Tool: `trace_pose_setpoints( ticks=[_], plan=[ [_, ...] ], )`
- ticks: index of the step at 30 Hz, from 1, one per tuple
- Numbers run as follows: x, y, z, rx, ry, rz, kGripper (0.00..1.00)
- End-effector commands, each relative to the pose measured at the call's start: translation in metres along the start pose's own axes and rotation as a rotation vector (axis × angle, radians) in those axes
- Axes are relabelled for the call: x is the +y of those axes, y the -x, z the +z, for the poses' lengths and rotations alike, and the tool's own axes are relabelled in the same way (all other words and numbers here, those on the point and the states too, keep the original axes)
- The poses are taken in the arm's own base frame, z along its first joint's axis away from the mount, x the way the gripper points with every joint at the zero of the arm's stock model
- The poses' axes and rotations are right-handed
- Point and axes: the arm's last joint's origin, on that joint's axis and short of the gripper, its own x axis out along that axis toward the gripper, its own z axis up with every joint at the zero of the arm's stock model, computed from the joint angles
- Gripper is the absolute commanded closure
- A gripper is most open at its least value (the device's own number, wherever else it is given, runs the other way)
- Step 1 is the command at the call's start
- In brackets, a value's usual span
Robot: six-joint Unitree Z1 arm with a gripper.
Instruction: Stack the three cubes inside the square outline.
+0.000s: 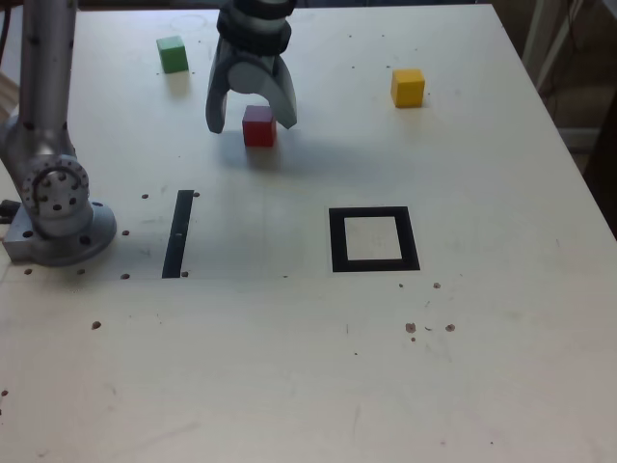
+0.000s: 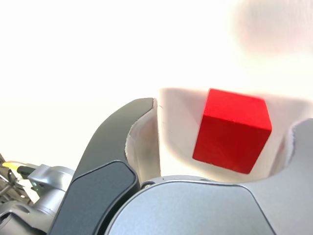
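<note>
- red cube sits on the table, far half, a bit toward the exterior view's left of centre
- wrist view: red cube lies in the gap between the two fingers, closer to one finger than the other, daylight visible on both sides, so no clamp
- gripper is down over the red cube, pointing at the table, fingers straddling it; jaws apart, wider than the cube
- exterior view: one fingertip is clear of the cube on the exterior view's left, the other sits just at the cube's upper right corner; cannot tell if that one touches
- cube looks flat on the table, not lifted
- square outline is nearer the camera and toward the exterior view's right of the red cube, well apart, pale inside bare
- yellow cube is far right in the exterior view, well apart from the gripper
- green cube is far left in the exterior view, near the table's back edge, apart from the gripper
- thin black strip lies to the exterior view's left of the square outline
- arm base stands at the exterior view's left edge
</note>
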Motion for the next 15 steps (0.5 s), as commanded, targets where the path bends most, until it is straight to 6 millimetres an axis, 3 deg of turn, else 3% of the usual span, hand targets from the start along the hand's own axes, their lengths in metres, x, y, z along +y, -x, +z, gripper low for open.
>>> trace_pose_setpoints(
  ticks=[1,5,10,15],
  plan=[
    [0.0,0.0,0.0,-0.008,-0.006,-0.004,0.18],
    [0.0,-0.002,0.002,-0.018,-0.014,-0.014,0.25],
    [0.003,0.007,0.004,-0.053,-0.012,0.002,0.44],
    [0.005,0.012,0.006,-0.076,-0.008,0.02,0.47]
  ],
)
